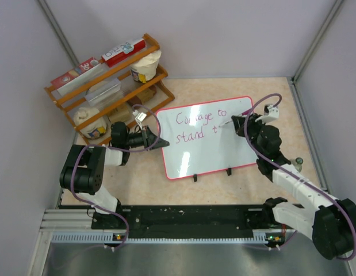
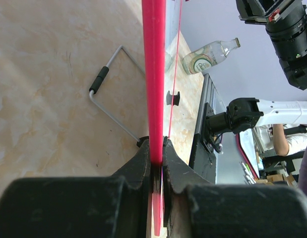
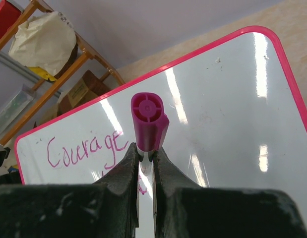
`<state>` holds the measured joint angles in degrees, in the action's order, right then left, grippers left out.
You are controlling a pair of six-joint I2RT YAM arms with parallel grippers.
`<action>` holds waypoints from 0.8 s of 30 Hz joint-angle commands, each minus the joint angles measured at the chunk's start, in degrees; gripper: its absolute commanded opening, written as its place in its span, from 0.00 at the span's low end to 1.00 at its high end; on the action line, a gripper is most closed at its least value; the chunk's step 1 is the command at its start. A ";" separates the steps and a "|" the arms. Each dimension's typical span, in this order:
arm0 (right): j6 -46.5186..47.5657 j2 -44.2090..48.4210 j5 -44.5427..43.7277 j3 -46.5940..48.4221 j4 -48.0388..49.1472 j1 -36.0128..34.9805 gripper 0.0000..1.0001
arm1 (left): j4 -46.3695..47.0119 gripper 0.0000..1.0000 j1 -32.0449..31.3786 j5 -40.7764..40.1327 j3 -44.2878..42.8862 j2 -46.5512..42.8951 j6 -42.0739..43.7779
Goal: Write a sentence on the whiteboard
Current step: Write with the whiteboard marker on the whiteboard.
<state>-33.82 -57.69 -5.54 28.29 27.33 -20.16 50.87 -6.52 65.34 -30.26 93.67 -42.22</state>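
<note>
Whiteboard (image 1: 212,152) lies in the centre of the top view. Its long axis runs from left to right and rises a little toward the right. On it the sentence (image 1: 198,126) reads "Courage to" and, below, "stand t", so I judge the last word is not finished. The right gripper (image 1: 236,122) is pinching a purple marker (image 3: 149,121), and the tip seems to be at the surface just right of the "t". Free white space lies further right. The left gripper (image 2: 156,148) clamps the pink rim at the left edge. A wooden rack (image 1: 108,80) stands in the upper left.
</note>
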 commanded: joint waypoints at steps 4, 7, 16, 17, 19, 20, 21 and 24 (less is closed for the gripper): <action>1.04 0.83 -0.44 1.85 0.97 1.79 0.00 | 0.72 0.00 -0.15 -3.47 -0.59 -0.06 3.98; 0.95 -0.05 -0.17 1.76 1.23 1.79 0.00 | 0.81 0.00 -0.07 -3.47 -0.68 -0.06 3.90; 0.34 -1.90 1.14 1.76 1.76 1.71 0.00 | 0.63 0.00 -0.07 -3.55 -0.68 0.02 4.16; 0.34 -1.90 1.41 1.68 1.85 1.79 0.00 | 0.63 0.00 -0.07 -3.47 -0.76 -0.06 4.07; 0.25 -1.99 1.50 1.41 1.93 1.79 0.00 | 0.54 0.00 -0.07 -3.47 -0.76 0.02 4.16; 0.16 -1.90 1.93 1.33 1.85 1.79 0.00 | 0.63 0.00 -0.07 -3.55 -0.68 -0.06 4.16; 0.16 -1.90 2.11 1.33 1.85 1.79 0.00 | 0.63 0.00 -0.15 -3.47 -0.68 -0.06 4.07; 0.07 -1.90 2.90 1.15 1.58 1.71 0.00 | 0.63 0.00 -0.07 -3.55 -0.76 -0.06 3.99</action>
<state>-33.67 -59.33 -4.23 28.29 27.38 -18.94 50.83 -6.52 65.34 -30.28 93.67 -42.22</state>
